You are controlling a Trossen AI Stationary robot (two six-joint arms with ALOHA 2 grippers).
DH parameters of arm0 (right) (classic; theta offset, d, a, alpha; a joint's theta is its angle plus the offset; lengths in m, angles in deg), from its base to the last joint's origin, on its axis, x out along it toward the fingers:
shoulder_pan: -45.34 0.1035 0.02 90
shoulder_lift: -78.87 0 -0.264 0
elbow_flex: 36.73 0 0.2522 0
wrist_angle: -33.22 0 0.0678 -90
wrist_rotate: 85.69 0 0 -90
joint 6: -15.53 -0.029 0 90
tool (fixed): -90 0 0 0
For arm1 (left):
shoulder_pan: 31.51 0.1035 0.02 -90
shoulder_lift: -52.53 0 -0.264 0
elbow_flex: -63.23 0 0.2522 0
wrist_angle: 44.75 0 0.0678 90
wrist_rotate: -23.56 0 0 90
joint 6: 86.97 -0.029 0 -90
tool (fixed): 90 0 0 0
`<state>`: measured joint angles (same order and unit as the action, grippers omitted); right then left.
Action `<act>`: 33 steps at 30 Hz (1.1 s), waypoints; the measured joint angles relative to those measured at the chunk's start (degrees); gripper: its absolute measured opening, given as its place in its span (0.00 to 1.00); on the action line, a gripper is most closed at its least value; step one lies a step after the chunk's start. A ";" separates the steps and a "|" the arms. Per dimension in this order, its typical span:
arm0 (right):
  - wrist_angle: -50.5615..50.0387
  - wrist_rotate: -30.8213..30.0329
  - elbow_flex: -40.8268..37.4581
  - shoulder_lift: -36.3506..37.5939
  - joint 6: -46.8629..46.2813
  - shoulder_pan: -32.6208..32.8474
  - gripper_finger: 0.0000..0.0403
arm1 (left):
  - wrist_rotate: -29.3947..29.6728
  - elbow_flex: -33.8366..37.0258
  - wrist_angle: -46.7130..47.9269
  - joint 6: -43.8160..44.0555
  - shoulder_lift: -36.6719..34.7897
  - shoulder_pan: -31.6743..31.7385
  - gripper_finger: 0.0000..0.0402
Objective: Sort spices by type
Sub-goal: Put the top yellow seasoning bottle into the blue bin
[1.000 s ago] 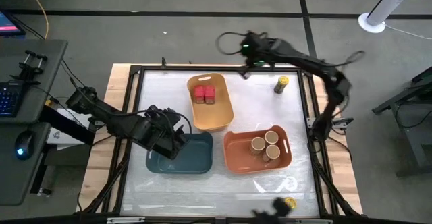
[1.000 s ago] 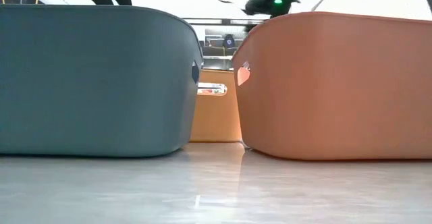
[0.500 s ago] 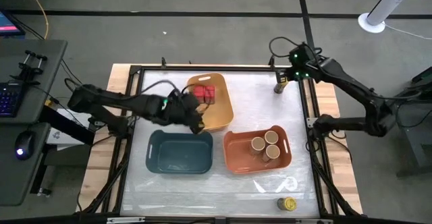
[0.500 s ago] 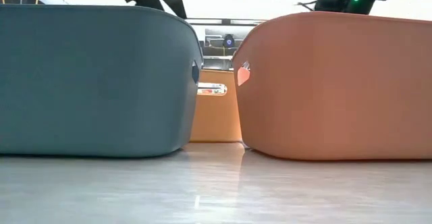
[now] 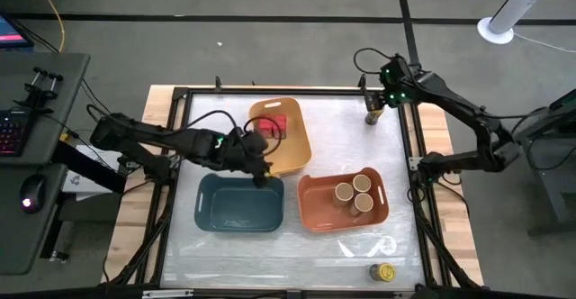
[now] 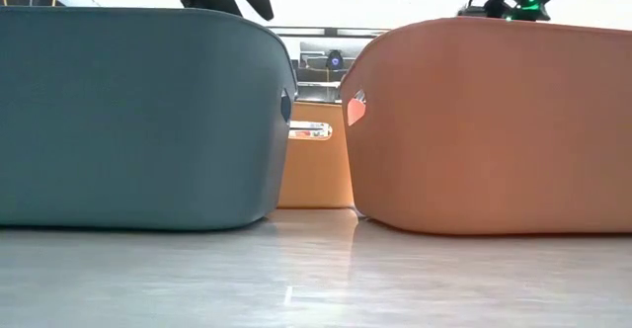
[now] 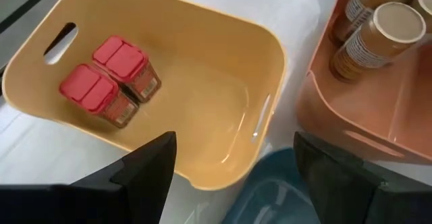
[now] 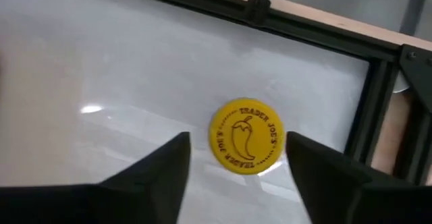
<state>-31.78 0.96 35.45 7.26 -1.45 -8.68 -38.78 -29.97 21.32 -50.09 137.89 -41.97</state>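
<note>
Table: right hand point(image 8: 236, 177) newly opened

Bench point(image 5: 180, 110): pale wood edges, black frame, glossy white sheet on top. Grey floor point(image 5: 225, 11) all round it, crossed by dark seam lines. Beside the bench, a grey desk point(image 5: 36, 155) with keyboard point(image 5: 11, 130) and mouse point(image 5: 32, 194) (lit screen corner just beyond). White ribbed post point(image 5: 517, 6) stands far off, diagonally opposite the desk.
</note>
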 joint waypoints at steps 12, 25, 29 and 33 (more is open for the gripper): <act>0.69 -2.65 0.00 -7.93 0.94 -0.02 0.77 | 1.13 0.00 0.77 4.40 0.00 -1.33 0.70; 3.74 -2.66 0.00 -14.66 2.46 -0.02 0.77 | -0.09 0.00 1.63 1.54 -8.34 -3.28 0.70; 2.88 -3.02 0.00 -15.09 1.79 -0.02 0.71 | 5.90 -0.07 4.69 3.28 -14.17 -4.10 0.70; -0.37 -2.65 0.04 -14.78 2.38 0.00 0.54 | 11.14 -0.07 8.01 4.47 -19.67 -4.93 0.70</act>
<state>-32.16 -1.69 35.49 -7.52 0.93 -8.68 -27.63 -30.03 29.32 -45.62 118.22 -46.89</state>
